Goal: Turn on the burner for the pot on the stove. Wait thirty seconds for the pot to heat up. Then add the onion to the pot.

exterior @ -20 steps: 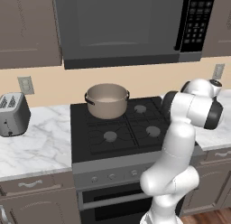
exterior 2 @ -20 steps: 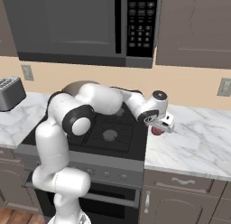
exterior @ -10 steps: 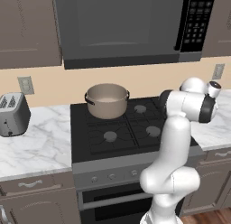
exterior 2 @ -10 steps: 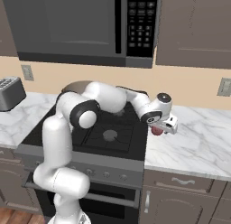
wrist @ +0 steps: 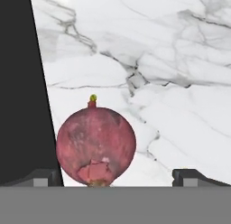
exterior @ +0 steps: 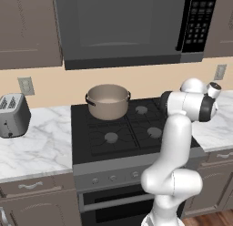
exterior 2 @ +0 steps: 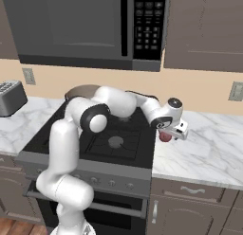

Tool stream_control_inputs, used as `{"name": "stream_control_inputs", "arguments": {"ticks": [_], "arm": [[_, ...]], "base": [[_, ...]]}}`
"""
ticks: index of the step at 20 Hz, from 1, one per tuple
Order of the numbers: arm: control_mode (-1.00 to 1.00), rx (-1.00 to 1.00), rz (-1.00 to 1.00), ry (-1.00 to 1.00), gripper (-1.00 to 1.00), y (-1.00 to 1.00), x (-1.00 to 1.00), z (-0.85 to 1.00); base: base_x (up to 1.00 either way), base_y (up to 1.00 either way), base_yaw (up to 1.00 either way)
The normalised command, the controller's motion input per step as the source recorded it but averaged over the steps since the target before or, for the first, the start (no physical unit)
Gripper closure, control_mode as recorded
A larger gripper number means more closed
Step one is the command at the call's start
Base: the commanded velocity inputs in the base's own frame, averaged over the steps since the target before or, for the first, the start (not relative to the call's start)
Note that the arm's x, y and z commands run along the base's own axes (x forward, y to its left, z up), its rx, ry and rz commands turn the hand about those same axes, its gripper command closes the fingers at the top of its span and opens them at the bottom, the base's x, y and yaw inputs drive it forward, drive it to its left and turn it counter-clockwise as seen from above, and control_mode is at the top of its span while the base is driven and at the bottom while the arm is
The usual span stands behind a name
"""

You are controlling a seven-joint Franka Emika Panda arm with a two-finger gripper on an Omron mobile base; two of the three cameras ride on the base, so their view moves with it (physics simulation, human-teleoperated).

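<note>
Onion point(wrist: 96, 145) lies on the marble counter point(wrist: 180, 83), at 3 o'clock of the stove point(exterior 2: 71, 149), not yet in the pot point(exterior: 108, 101). Gripper point(wrist: 117, 177) hangs above it, jaws spread wide, nothing pinched. Burner state: cannot tell. Left: grasp, carry, drop.

Over the cooktop I see a dark microwave point(exterior: 123, 27) hung between brown upper cabinets point(exterior: 27, 29), its keypad point(exterior: 199, 21) on the right side. To my left a silver toaster point(exterior: 12, 115) stands on the white marble counter point(exterior: 36, 145), near a wall outlet point(exterior: 26, 85) on the tan backsplash point(exterior: 150, 79). Another stretch of marble counter point(exterior 2: 209, 149) runs along my right, with a second outlet point(exterior 2: 236, 91) above it. Below the counters I see brown drawers with pale handles point(exterior 2: 192, 189), and a strip of wooden floor point(exterior: 214, 219) at the lower corner.
</note>
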Motion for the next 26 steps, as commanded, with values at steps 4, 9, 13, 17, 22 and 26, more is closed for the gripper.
{"name": "stream_control_inputs", "arguments": {"ticks": [4,9,13,17,22,26], "arm": [[-1.0,0.0,0.0,0.0,-1.0,0.0,0.26,-0.09],[-1.0,0.0,0.0,0.0,-1.0,0.0,0.19,-0.08],[-1.0,0.0,0.0,0.0,-1.0,0.0,0.01,0.0],[-1.0,0.0,0.0,0.0,-1.0,0.0,0.0,0.0],[-1.0,0.0,0.0,0.0,-1.0,0.02,0.0,0.0],[-1.0,0.0,0.0,0.0,-1.0,0.13,0.0,0.0]], "base": [[0.0,0.0,0.0],[0.0,0.0,0.0],[0.0,0.0,0.0],[0.0,0.0,0.0],[0.0,0.0,0.0],[0.0,0.0,0.0]]}}
